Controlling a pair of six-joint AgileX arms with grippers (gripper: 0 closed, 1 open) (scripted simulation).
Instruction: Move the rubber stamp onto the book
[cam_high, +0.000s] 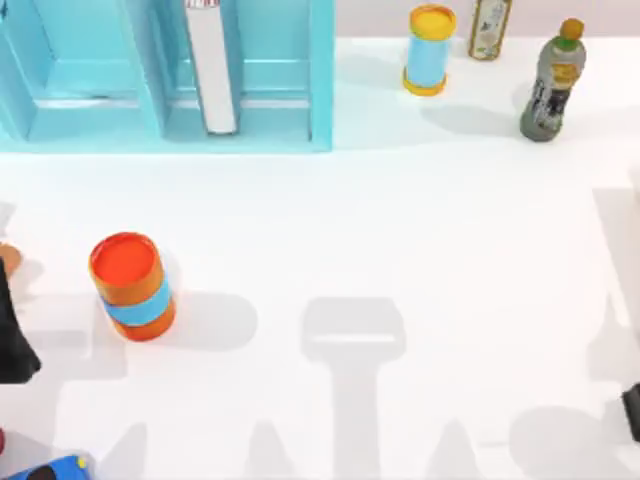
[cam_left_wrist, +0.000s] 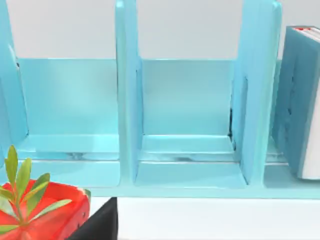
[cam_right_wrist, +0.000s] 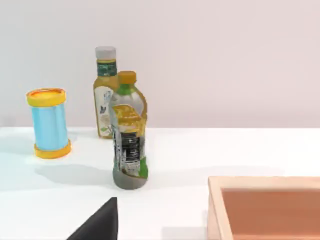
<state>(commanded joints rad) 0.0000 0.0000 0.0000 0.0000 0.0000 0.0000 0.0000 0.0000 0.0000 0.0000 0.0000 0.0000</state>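
Your left arm (cam_high: 12, 340) sits at the table's left edge, right arm (cam_high: 632, 412) at the right edge; finger state cannot be told for either. Book (cam_high: 211, 65) stands upright in the light-blue shelf unit (cam_high: 322, 80), well apart from the orange can (cam_high: 132, 286).

Shelf unit (cam_high: 165, 75) sits at the table's (cam_high: 420, 250) far left, book (cam_high: 212, 65) upright in its right-hand compartment. We've got the orange can (cam_high: 132, 286) in front of it, near left. Yellow-capped can (cam_high: 430, 50) and two bottles (cam_high: 552, 82) (cam_high: 489, 27) far right.

Bright even light, soft shadows, sharp focus
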